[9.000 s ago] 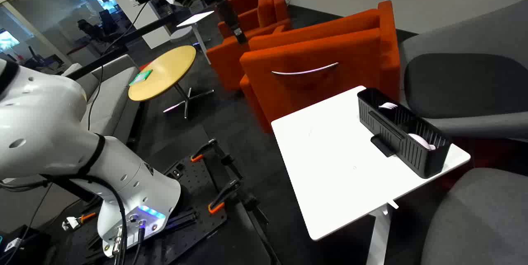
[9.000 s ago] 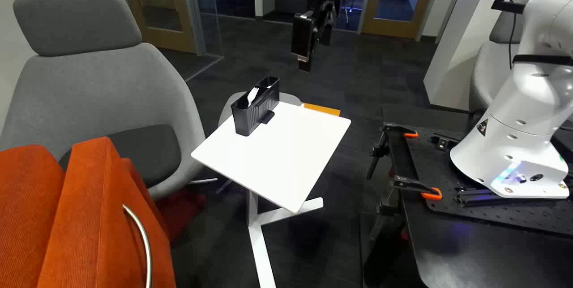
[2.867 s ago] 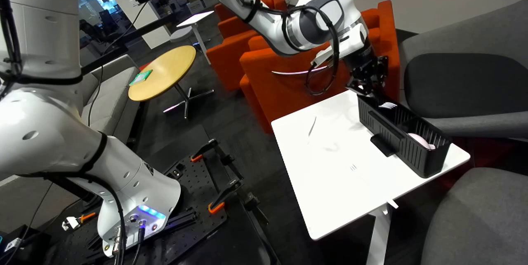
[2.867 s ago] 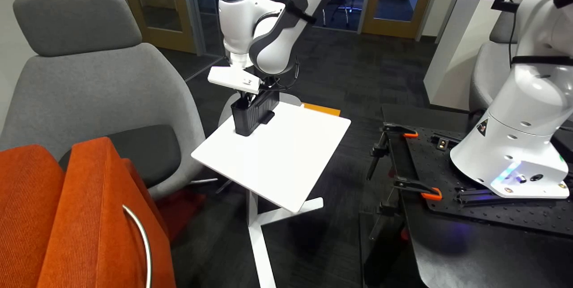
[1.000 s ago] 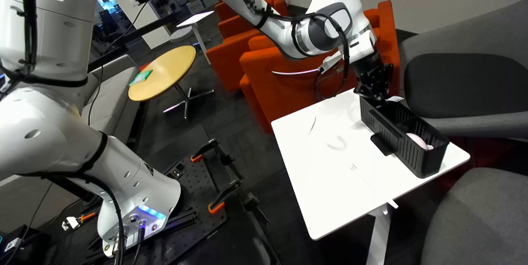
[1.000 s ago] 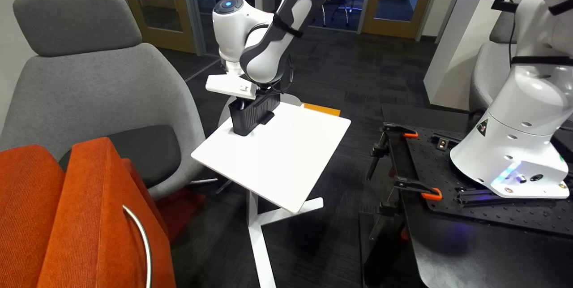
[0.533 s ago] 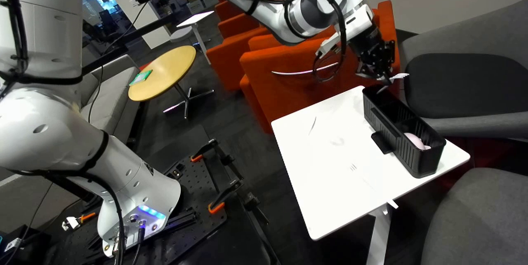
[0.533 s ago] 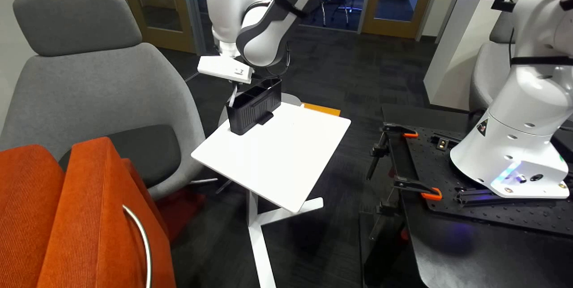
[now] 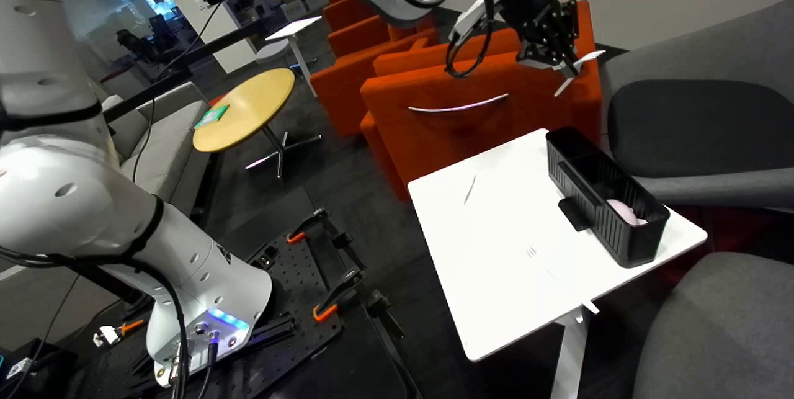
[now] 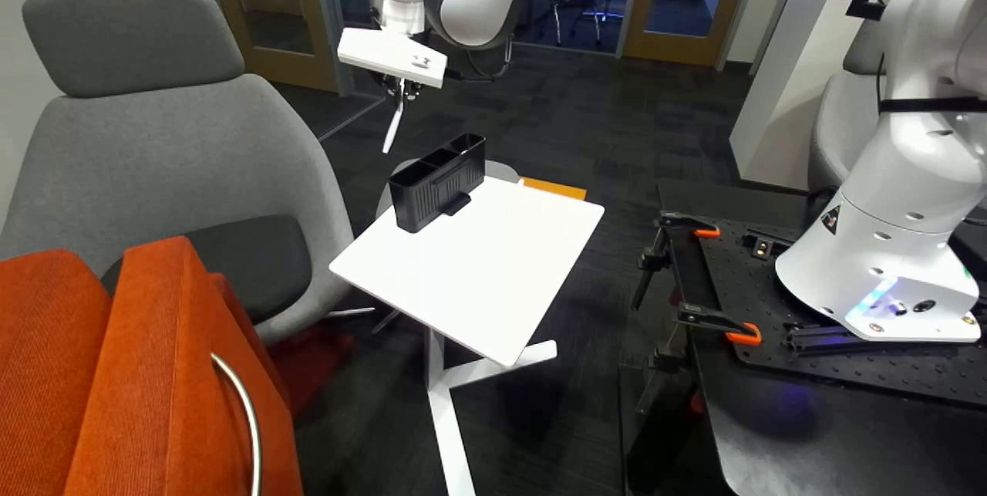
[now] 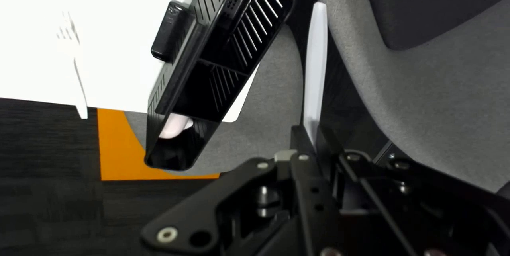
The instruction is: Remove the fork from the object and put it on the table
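My gripper point(image 11: 312, 133) is shut on a white plastic fork point(image 9: 590, 58), raised well above the black holder. In the wrist view the fork's flat handle point(image 11: 316, 57) sticks out past the fingertips; its tines show in an exterior view on the gripper's far side. The object, a long black holder point(image 10: 432, 199), stands upright along an edge of the white table point(image 9: 496, 262). Its end compartment below the gripper looks empty, while a pale rounded utensil point(image 11: 175, 126) sits in the opposite end compartment. Another white fork point(image 11: 81, 88) lies on the tabletop, its handle end jutting over the edge.
A thin greyish sliver point(image 9: 469, 190) shows on the tabletop. A grey chair point(image 11: 414, 88) stands close beside the holder's side of the table. An orange armchair point(image 9: 471, 113) borders another edge, beneath the gripper. The robot's black bench point(image 10: 771, 419) stands apart from the table.
Over the last second my gripper has risen, drawing the fork out of the holder's end compartment; half a second ago the handle was still inside. The holder has shifted slightly on the table.
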